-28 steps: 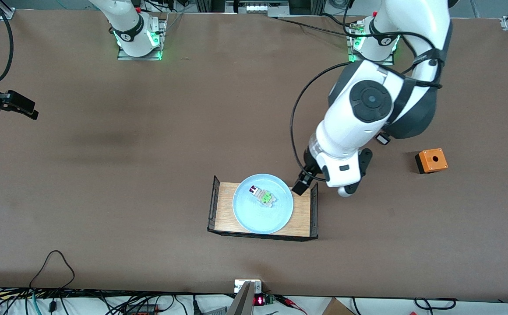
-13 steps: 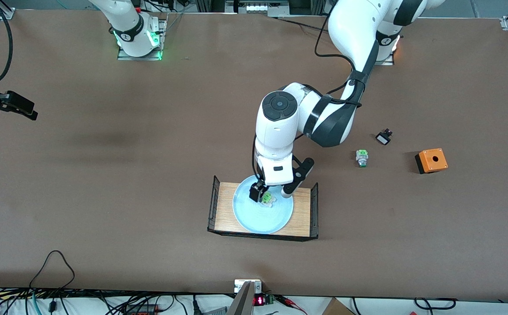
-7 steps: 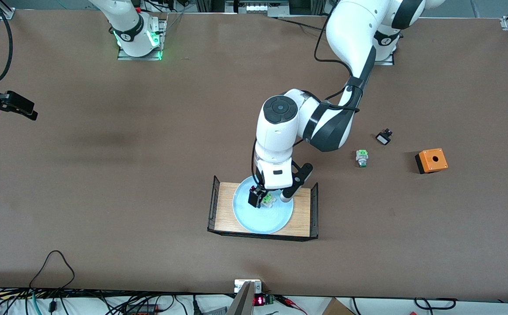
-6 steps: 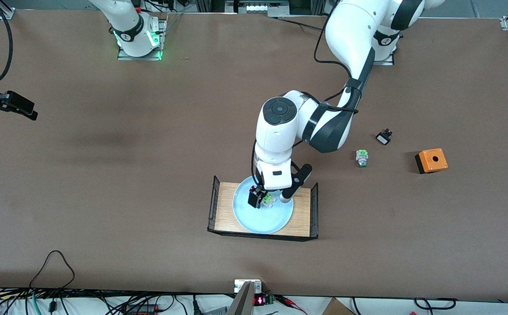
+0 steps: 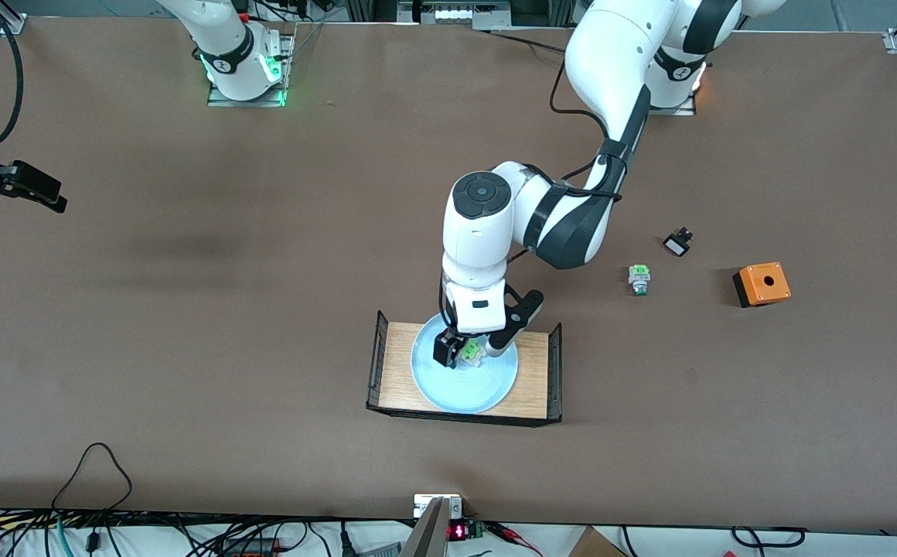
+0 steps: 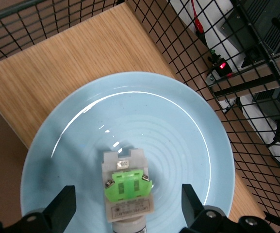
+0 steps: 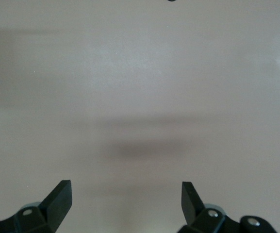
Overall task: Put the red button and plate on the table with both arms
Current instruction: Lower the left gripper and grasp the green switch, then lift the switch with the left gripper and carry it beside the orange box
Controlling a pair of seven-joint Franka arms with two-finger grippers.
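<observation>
Brown matte surface [image 5: 185, 325] fills the room's work area, and near its front camera edge the left hand [image 6: 126, 206] hangs low over a pale blue plate [image 6: 193, 145], fingers [image 6: 62, 206] spread wide with the red button [image 6: 126, 191] lying between them, untouched on either side. The button rests on its side in the plate's hollow, green block up; its red cap is hidden from the wrist camera. The plate sits on a small wooden tray [image 5: 535, 371] with black wire ends.

The risk, as it looks from here: the button's body is small and the glazed plate slick, so fingers closing off-centre could skid it across the hollow or tip it instead of pinching it, and a push too deep would press the plate into the tray.

The left arm [image 5: 487, 232] reaches from its base down to the tray, wrist pointing nearly straight down. The right hand [image 7: 126, 206] waits over bare surface at the right arm's end, fingers likewise spread and empty. A green-and-white switch [image 5: 639, 279], a small black button [image 5: 677, 244] and an orange box [image 5: 762, 284] lie toward the left arm's end.
</observation>
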